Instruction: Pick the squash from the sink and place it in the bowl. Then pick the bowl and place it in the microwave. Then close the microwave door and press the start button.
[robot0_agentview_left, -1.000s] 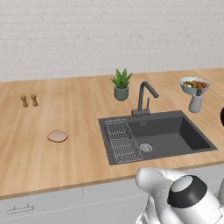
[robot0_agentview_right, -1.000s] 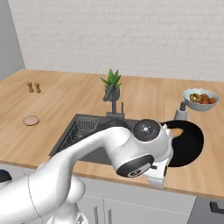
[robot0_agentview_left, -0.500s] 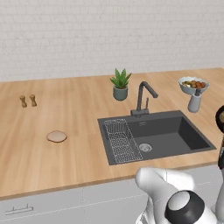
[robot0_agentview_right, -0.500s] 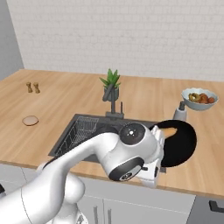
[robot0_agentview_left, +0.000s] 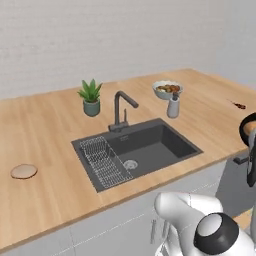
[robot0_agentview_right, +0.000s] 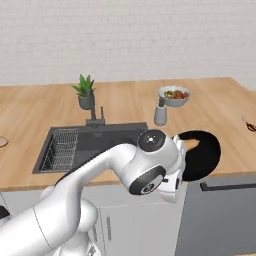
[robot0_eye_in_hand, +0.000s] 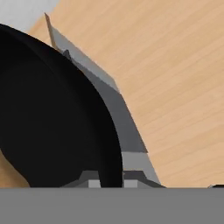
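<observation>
- Grip: the gripper (robot0_eye_in_hand: 110, 179) had its fingers together on the thin rim of the bowl (robot0_agentview_right: 202, 152), one tip on each side of the wall. So narrow a hold on one edge could let the glossy bowl pivot or slip out if the arm swung fast.
- Load: the bowl hung to the right of the sink (robot0_agentview_right: 95, 140), over the front edge of the counter (robot0_agentview_right: 125, 105). An orange-tan patch at its near-sink side was probably the squash (robot0_agentview_right: 191, 145), already inside. How it lay could not be told, the arm hiding most of it.
- Spill risk: a tilt of the bowl on the way to the microwave would roll the squash to the low side, or out onto the floor.
- Clearance: the fruit dish (robot0_agentview_right: 173, 95) and a pale bottle (robot0_agentview_right: 160, 116) stood behind the sink's right corner, near the bowl. A wide backward swing could knock them.
- Sink: the basin lay bare of squash, so the first step appeared done.
</observation>
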